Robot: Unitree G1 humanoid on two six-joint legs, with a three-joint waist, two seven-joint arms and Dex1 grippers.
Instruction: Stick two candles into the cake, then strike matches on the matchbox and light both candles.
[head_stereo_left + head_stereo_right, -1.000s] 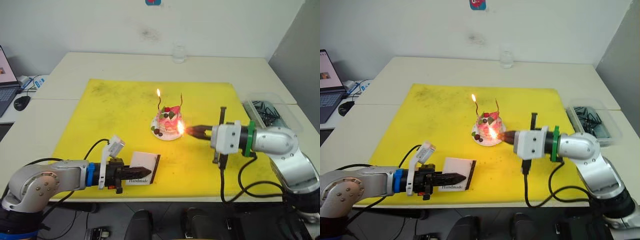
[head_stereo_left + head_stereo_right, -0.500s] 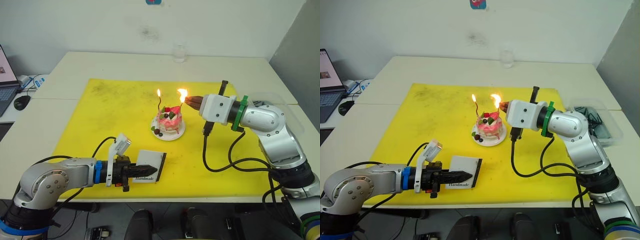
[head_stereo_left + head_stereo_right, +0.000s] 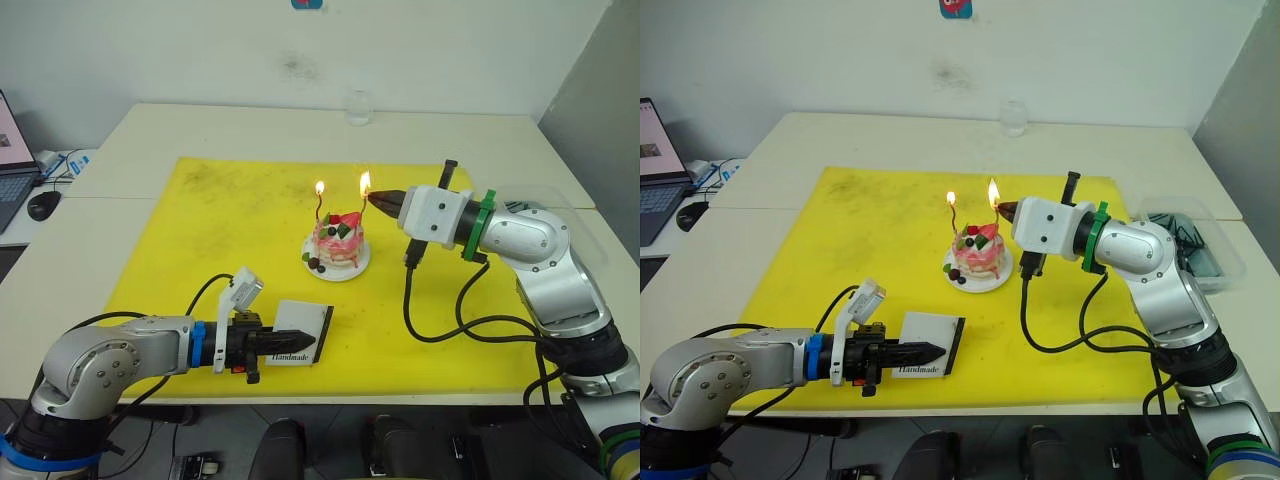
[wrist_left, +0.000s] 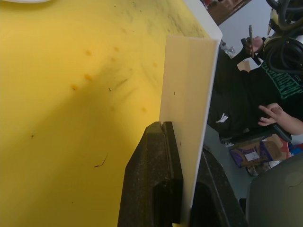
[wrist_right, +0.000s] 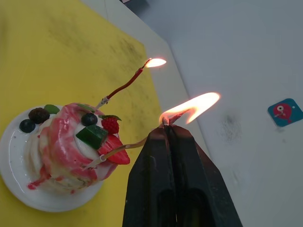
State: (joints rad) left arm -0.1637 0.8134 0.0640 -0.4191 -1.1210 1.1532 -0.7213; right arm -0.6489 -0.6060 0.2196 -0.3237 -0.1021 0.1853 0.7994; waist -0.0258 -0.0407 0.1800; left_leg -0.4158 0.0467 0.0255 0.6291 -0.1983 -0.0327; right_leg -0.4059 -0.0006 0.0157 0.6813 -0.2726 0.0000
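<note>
Cake (image 3: 338, 244) on white plate, mid yellow mat (image 3: 200, 220); two candles (image 5: 124, 85) upright in it, both tips aflame. Right gripper (image 3: 376, 200) clamped on a burning match (image 5: 165, 120) at the right-hand candle's tip. Left gripper (image 3: 300, 343) pinching matchbox (image 3: 297, 334), near mat's front edge

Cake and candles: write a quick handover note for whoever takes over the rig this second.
Right gripper: shut on a burning match, flame at the top of the right candle.
Left gripper: shut on the matchbox, low over the yellow mat.
Cake: on its plate mid-mat, both candles in.
Done: left candle lit.
Left: confirm the right candle burns, then deal with the match.
</note>
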